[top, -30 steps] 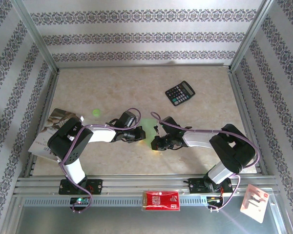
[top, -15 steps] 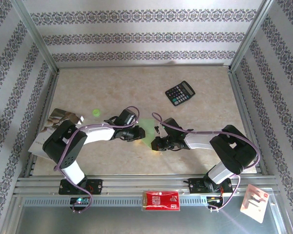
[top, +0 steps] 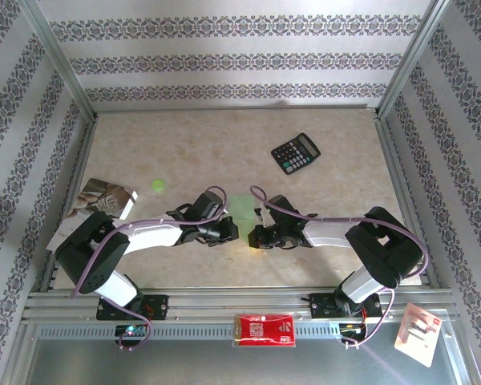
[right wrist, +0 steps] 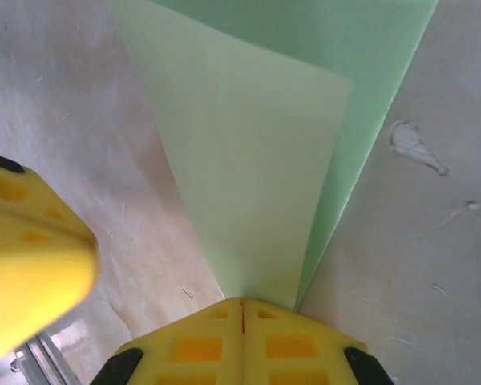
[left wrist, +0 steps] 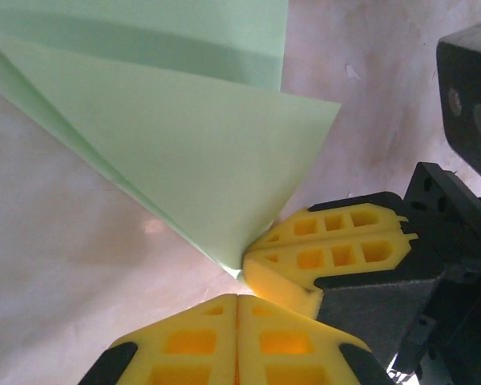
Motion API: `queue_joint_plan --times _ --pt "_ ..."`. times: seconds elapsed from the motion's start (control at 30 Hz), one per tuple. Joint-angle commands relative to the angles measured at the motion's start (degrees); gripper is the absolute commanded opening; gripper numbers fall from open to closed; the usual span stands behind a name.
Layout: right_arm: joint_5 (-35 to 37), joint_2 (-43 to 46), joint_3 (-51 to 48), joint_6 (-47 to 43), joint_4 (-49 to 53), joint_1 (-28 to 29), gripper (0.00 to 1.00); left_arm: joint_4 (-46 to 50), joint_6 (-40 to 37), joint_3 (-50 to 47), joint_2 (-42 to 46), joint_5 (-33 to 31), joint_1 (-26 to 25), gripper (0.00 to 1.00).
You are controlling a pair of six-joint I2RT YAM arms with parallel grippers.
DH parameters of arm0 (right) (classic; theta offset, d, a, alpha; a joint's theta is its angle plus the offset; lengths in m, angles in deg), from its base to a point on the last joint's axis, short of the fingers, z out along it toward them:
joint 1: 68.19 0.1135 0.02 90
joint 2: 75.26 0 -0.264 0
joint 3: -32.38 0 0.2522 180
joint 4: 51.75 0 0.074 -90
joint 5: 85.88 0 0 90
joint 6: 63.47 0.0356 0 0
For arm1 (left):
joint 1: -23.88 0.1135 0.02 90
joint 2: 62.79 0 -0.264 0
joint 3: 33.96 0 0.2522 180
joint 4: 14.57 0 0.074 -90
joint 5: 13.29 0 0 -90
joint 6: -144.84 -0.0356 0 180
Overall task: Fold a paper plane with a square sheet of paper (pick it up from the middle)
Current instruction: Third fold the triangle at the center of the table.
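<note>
Pinching the tip of the green paper (right wrist: 248, 160), right claw (right wrist: 242, 305); left claw (left wrist: 237, 300) pressed together beside; red packet (top: 265, 330) print illegible

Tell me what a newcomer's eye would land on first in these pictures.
The light green paper, partly folded to a point, sits near the middle of the table. The right gripper is shut on the paper's tip, and the left gripper is shut close beside it. Farther back and to the right lies a black calculator.
</note>
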Motion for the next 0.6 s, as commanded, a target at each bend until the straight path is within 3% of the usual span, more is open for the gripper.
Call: queue_joint_plan --times 0.0,0.57 --pt "4.94 -2.35 -3.43 0.63 9.95 0.87 0.00 -4.09 2.35 1.71 -2.15 0.99 -0.61 0.05" --pt "4.76 -2.51 -2.90 0.50 10.13 0.89 0.00 -6.62 3.32 3.20 -7.30 1.87 -0.76 0.04"
